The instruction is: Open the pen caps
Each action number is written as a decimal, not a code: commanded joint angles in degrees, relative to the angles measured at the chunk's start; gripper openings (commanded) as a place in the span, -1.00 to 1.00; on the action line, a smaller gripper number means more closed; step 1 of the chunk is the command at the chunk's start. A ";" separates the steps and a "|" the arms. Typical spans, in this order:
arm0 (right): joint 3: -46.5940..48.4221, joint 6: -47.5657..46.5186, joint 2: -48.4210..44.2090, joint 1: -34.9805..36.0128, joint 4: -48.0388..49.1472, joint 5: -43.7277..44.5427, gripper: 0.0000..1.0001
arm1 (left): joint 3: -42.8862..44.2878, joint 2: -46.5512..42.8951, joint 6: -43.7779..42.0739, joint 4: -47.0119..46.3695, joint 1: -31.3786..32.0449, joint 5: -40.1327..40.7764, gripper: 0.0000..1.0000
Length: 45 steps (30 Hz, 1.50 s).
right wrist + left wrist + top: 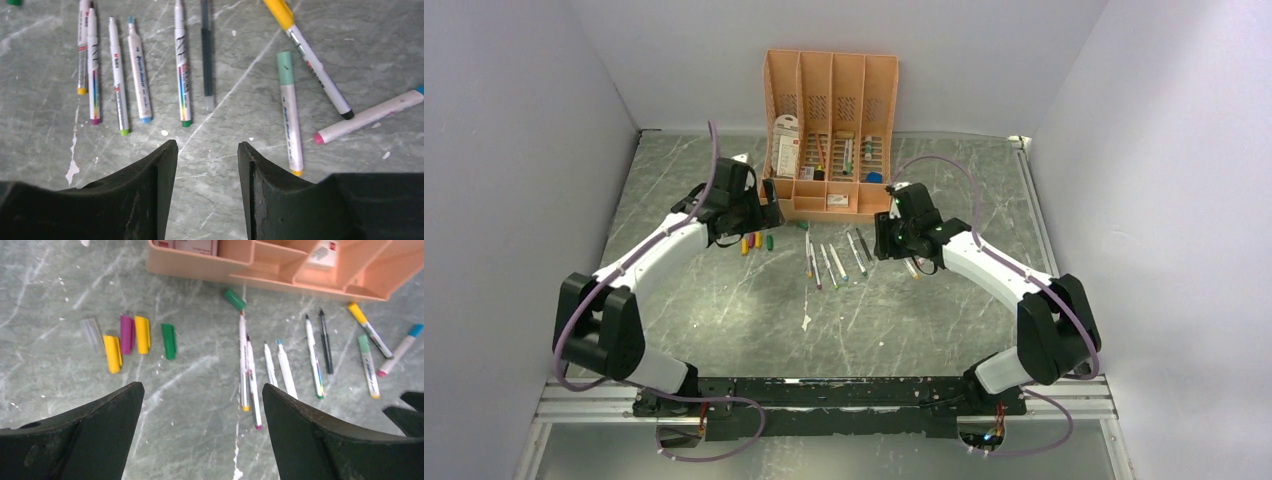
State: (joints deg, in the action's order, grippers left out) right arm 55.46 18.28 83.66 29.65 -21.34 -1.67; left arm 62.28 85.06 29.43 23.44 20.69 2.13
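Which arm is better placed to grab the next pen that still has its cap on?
Right. The right gripper hovers empty beside the pale-green-capped pen and the yellow-capped pen; the left gripper sits over the loose caps.

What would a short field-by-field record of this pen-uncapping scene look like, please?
Surface: grey marbled table
Loose caps: row of five short plastic caps (clear, yellow, purple, yellow, green); lone green cap near the peach-orange plastic organiser
Uncapped: six thin uncapped pens lying side by side
Still capped: yellow-capped pen, mint-capped pen, blue-capped pen
Left arm: left gripper open wide, empty
Right arm: right gripper open, empty
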 commanded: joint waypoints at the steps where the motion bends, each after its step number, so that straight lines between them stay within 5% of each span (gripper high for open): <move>1: -1.24 -0.58 0.37 -2.34 -0.71 0.93 -0.03 | -3.00 -5.09 0.91 -1.95 0.14 -7.70 1.00; 12: -0.60 -1.49 2.35 -5.25 -1.33 2.04 0.41 | -10.52 -18.17 3.05 -3.75 0.14 -17.00 1.00; 14: -0.20 -1.67 3.09 -5.30 -1.32 1.64 0.90 | -11.39 -19.71 3.15 -3.98 0.15 -17.56 0.99; 16: 0.32 -1.80 3.79 -5.34 -1.25 1.24 0.99 | -12.16 -20.65 3.31 -3.95 0.14 -17.48 0.99; 35: 1.13 -3.40 7.73 -9.48 0.32 -0.91 0.92 | -5.24 -13.79 4.48 -3.92 0.14 -15.67 1.00; 45: 1.40 -3.00 10.41 -9.92 1.44 -2.59 0.50 | -5.33 -11.76 4.70 -5.14 0.15 -16.02 0.99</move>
State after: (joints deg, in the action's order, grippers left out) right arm 55.29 15.57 92.42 20.21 -21.10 -3.42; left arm 55.90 73.10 33.52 20.14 20.69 -13.56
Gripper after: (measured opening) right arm 0.799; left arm 0.996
